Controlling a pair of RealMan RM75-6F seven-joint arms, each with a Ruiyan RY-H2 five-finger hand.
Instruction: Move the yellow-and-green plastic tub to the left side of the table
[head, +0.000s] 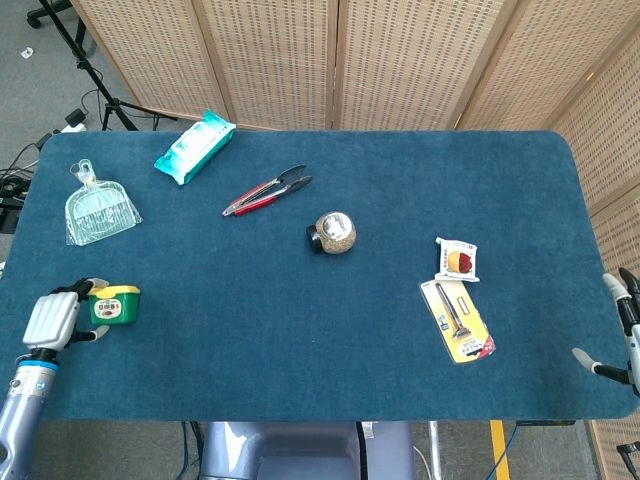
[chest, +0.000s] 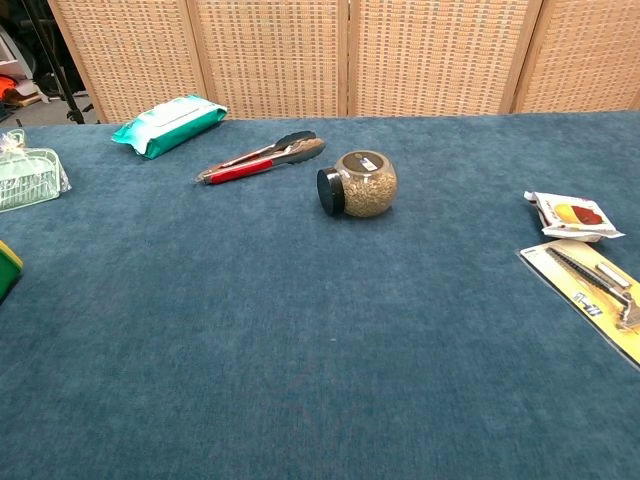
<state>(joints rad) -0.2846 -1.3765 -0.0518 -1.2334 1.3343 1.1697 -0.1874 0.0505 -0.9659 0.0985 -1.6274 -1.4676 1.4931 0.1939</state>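
The yellow-and-green tub (head: 116, 303) sits near the front left corner of the blue desk (head: 300, 310), on its side, yellow lid toward the back, with a small label on its green side whose print is too small to read. The left hand (head: 58, 317) is against the tub's left side, fingers curled toward it and touching; whether it truly grips the tub cannot be told from the head view. In the chest view only a sliver of the tub shows at the left edge, and the left hand is out of frame.

The right hand (head: 622, 335) is cut off by the right edge beyond the desk's front right corner, with fingers apart and nothing in them.

Elsewhere, a teal wipes pack (head: 194, 146) lies at the back left, its lettering unreadable. A clear bagged dustpan (head: 99, 208) lies at the left edge, partly cropped in the chest view. Red-handled tongs (head: 266, 190) lie near a round jar (head: 333, 233) on its side with a black lid. On the right sit a small snack packet (head: 458, 259) and a yellow carded tool (head: 457, 319); the card's print is illegible.
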